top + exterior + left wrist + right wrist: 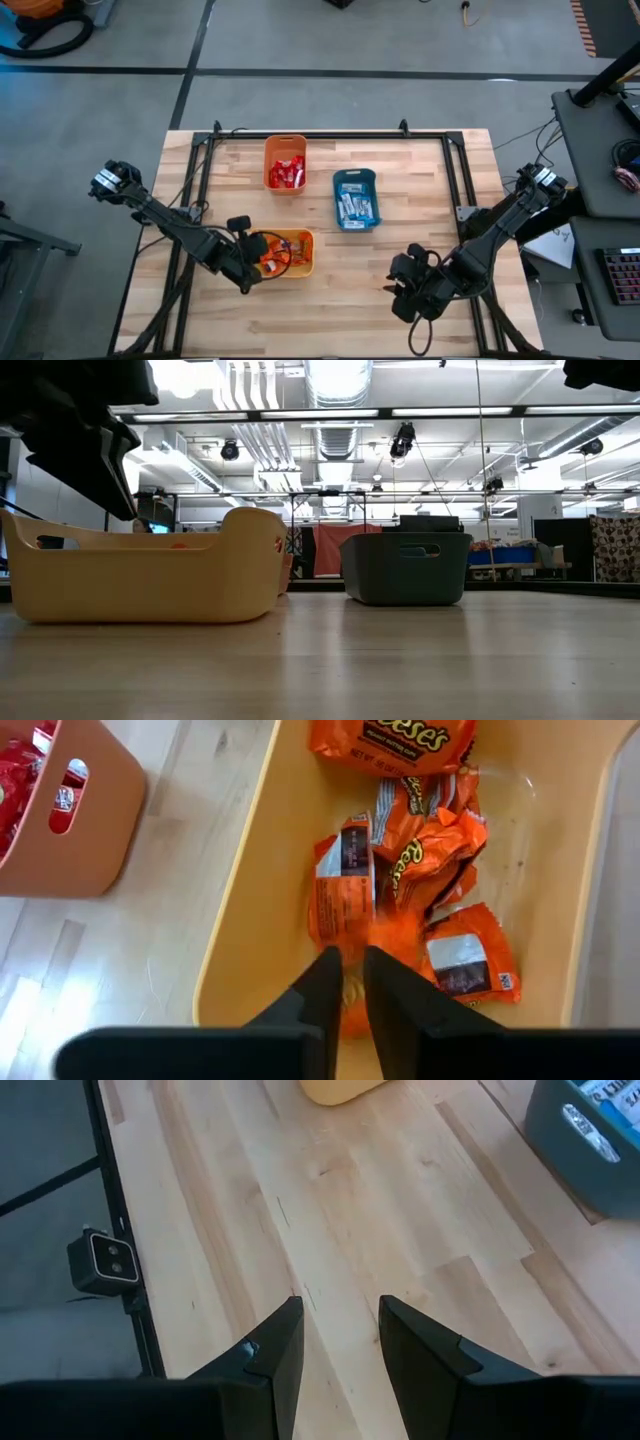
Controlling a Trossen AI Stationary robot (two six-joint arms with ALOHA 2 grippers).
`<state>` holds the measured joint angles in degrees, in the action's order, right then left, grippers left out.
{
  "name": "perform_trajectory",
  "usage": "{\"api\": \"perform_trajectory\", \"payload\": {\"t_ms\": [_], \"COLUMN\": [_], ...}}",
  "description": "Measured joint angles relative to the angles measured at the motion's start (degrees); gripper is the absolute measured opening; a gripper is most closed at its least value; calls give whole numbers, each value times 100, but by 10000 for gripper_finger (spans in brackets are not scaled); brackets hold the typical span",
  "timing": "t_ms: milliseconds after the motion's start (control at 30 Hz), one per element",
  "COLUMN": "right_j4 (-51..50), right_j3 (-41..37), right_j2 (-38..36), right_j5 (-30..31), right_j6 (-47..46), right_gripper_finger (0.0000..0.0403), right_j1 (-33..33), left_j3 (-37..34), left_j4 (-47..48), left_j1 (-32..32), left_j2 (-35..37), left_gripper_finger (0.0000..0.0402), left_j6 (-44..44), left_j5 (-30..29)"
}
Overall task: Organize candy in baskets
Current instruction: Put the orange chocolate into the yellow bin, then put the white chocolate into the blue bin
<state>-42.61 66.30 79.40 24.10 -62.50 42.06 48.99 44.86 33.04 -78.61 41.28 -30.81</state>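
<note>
Inside the yellow basket, orange candy is seen just beyond the left gripper, its fingers narrowly parted, nothing held.

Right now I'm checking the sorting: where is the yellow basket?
In the high view the yellow basket sits near the table's front left, nearer the front than the orange basket, with the left end effector over it.
</note>
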Motion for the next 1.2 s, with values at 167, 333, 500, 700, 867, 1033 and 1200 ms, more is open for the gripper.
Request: {"api": "perform_trajectory", "payload": {"t_ms": [167,333,500,700,867,1033,1200], "right_j4": [-55,-112,-206,-1175,-1581,-1538,-1541], "right_j3": [0,0,0,0,-127,-500,-783], "right_j2": [0,0,0,27,33,156,523], "right_j5": [-7,-9,-263,-1058,-1495,-1970,-2527], "right_j6": [-196,-357,-482,-1132,-1411,-1438,-1333], "right_gripper_finger": [132,170,209,226,226,226,226], "right_j1": [-8,-18,-105,-262,-273,-273,-268], "left_j3": [0,0,2,18,420,1005,1261], "left_j4": [2,4,22,33,42,-35,-903], "left_j1": [0,0,0,0,0,4,73], "left_j2": [0,0,-2,80,94,90,92], "left_gripper_finger": [72,109,128,134,134,134,134], "left_j6": [-11,-26,-204,-405,-773,-1481,-2677], "left_j5": [-2,121,753,892,867,455,106]}}
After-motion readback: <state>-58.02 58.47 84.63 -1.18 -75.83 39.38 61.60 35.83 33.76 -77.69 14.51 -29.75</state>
